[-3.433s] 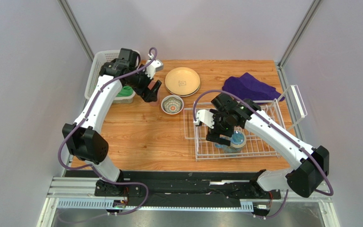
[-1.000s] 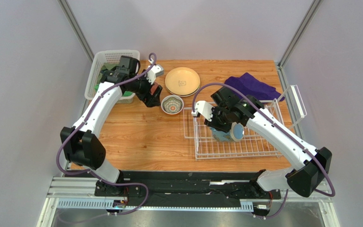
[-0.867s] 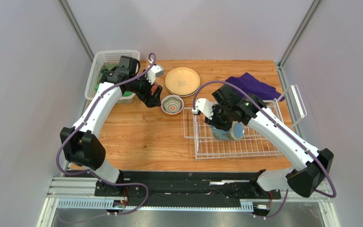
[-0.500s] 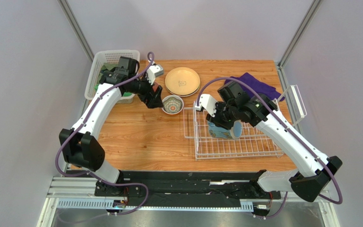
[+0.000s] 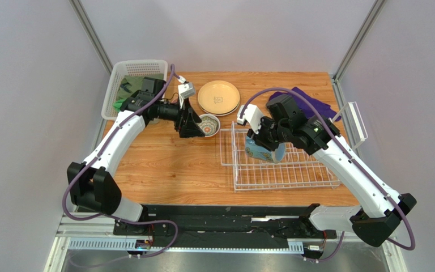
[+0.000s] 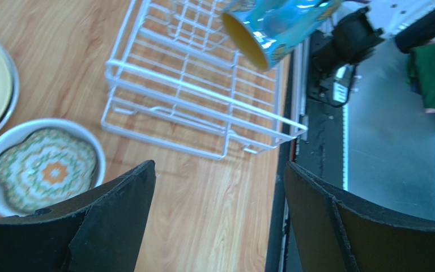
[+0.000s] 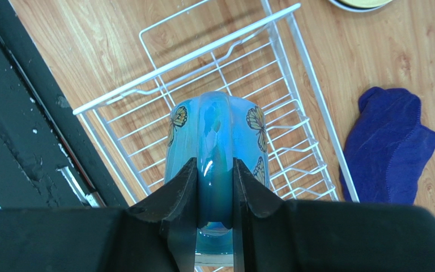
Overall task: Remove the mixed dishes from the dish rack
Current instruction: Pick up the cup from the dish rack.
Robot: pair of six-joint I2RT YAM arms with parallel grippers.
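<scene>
Well, the job looks almost done. The wooden table (image 5: 169, 164) has the white dish rack (image 5: 305, 168) on its right side, and I can see no dish resting in its wires. The white basket (image 5: 140, 62) at the far left corner has green things in it, but I cannot tell what they are. The cream plates (image 5: 218, 96) sit stacked on the table past the rack, with the purple cloth (image 5: 313, 105) to their right. The blue mug (image 7: 214, 119) seems the last thing to move — the right gripper (image 7: 214, 170) is pinched tight on its handle and holds it tipped over the rack's left end. The little patterned bowl (image 5: 207, 125) stands out on the wood, empty, and the left gripper (image 6: 218, 181) hangs beside it, fingers spread wide, holding nothing.
</scene>
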